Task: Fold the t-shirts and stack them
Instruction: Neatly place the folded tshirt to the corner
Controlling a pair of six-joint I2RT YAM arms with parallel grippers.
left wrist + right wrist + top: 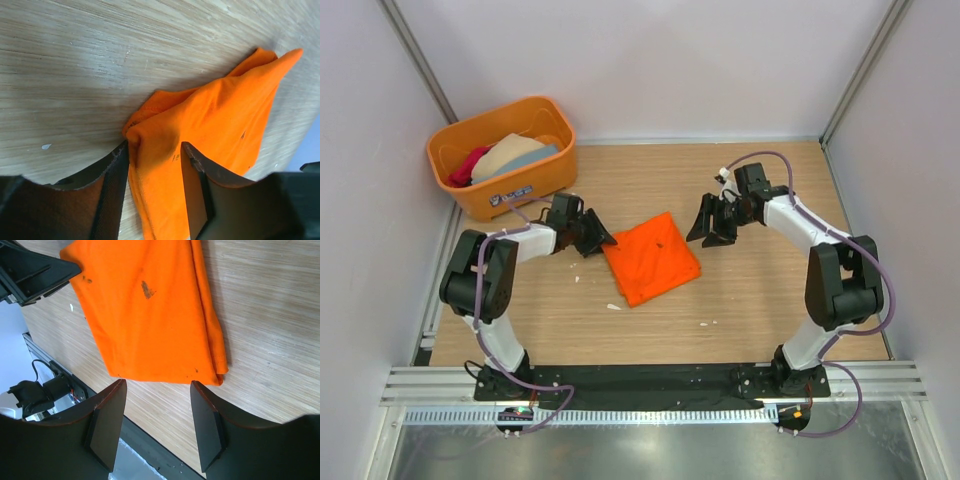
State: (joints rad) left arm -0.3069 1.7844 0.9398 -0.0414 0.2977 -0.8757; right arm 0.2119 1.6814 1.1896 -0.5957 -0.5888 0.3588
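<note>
Left end effector (152,146): straddling corner of part-folded orange t-shirt (652,258), mid-frame on tabletop (770,300); grip uncertain. Right end effector (708,225): wide, empty. Step: folding. Next, probably: secure pinch, fold over.

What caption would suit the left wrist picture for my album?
Left gripper straddling a bunched corner of the bright orange cloth t-shirt on the pale wooden table.

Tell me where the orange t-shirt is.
Top view: the orange t-shirt lies folded in the middle of the table, its left corner between the jaws of the left gripper, the right gripper just off its right side.
</note>
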